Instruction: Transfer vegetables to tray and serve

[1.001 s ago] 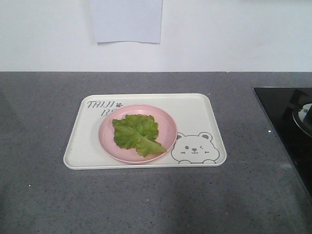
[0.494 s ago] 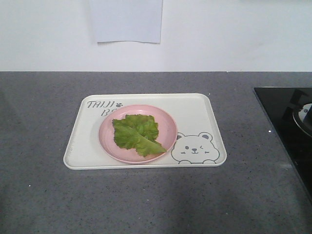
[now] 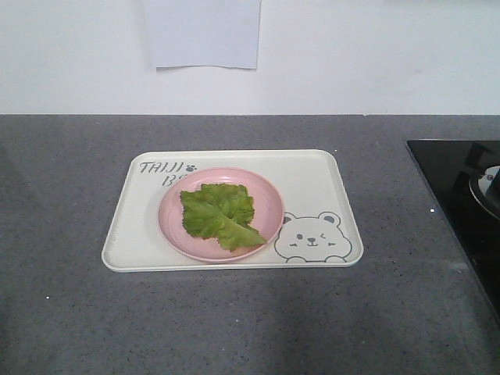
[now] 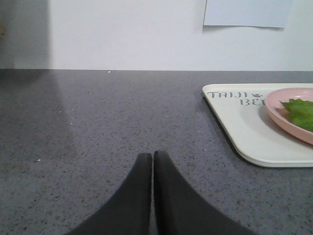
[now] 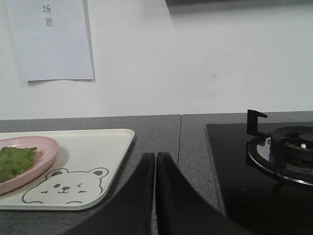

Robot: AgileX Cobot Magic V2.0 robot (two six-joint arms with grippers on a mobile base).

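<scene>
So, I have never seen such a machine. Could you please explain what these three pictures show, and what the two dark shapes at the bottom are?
It is a robot with two arms. One picture looks at the grey counter from the front. The other two come from cameras on the wrists. The dark shapes are the left gripper and the right gripper, both shut and holding nothing. On the counter lies a cream tray with a bear drawing. A pink plate stands on it, with a lettuce leaf on it. A stove is at the right.

Front view high over the tray; both wrist views low, flanking it, wallward.
</scene>
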